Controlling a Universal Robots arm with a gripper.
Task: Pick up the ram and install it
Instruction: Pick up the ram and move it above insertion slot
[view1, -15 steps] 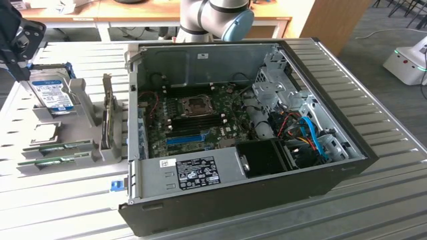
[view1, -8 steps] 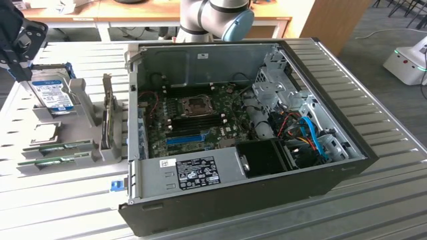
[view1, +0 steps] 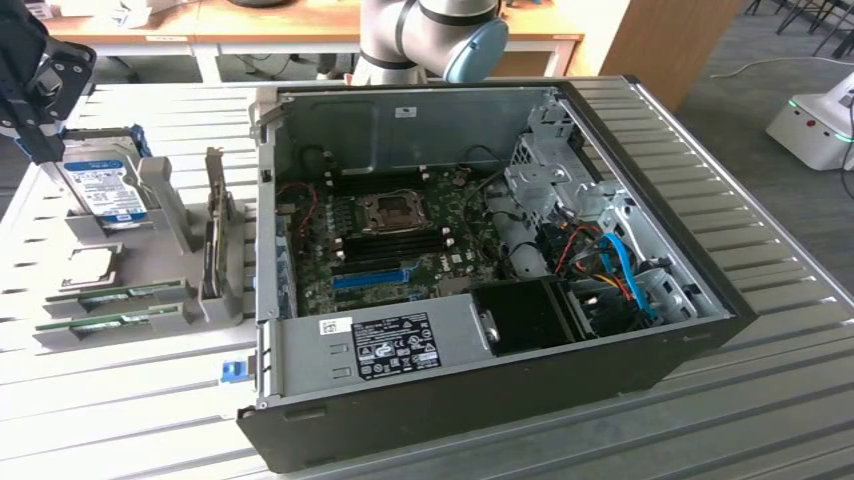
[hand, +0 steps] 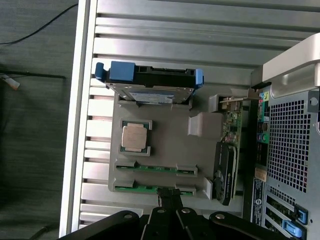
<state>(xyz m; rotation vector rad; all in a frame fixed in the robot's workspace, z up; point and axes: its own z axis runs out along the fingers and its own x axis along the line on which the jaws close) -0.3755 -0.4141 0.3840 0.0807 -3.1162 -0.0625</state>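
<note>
1. Desk (view1: 781, 425): carries everything.
2. Case (view1: 694, 345): open, beside tray; memory slots (view1: 400, 238) look unfilled.
3. Tray (hand: 170, 150): grey parts holder.
4. Tool (hand: 169, 194): clenched, empty, over tray's ram end.
5. Ram (hand: 137, 188): two sticks seated in tray; nothing picked, nothing installed.

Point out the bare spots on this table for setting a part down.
The table is bare on the exterior view's right of the computer case, and between the grey holder and the near edge. Crowded: the holder, packed with parts, and inside the case.
</note>
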